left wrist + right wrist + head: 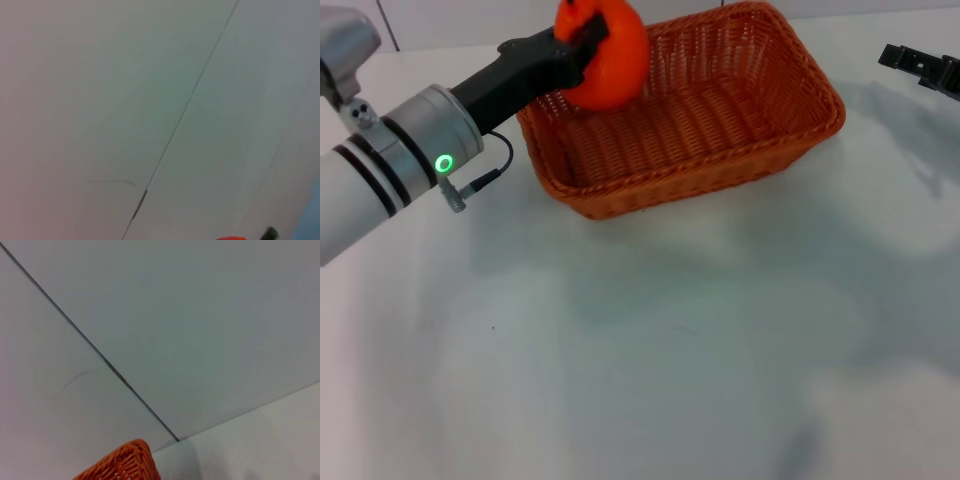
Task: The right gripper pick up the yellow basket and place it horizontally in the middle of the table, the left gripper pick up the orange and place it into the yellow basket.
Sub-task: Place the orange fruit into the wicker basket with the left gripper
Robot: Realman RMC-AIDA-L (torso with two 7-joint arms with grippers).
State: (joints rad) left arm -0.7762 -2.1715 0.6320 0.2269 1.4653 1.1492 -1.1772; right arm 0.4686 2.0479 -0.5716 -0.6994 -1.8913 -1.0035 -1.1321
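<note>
Head view: left gripper (pixel 588 42) holds orange (pixel 610 55) above orange-brown basket (pixel 720 150).

Orange (pixel 608 60) seemingly above basket's (pixel 720 165) left end

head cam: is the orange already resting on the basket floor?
No: the round bright orange fruit is clamped in the black left gripper, above the left end of the rectangular woven orange-brown basket, whose floor is bare.

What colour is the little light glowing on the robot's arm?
Green: a small ring-shaped light on the left arm's silver wrist, seen best in the head view.
</note>
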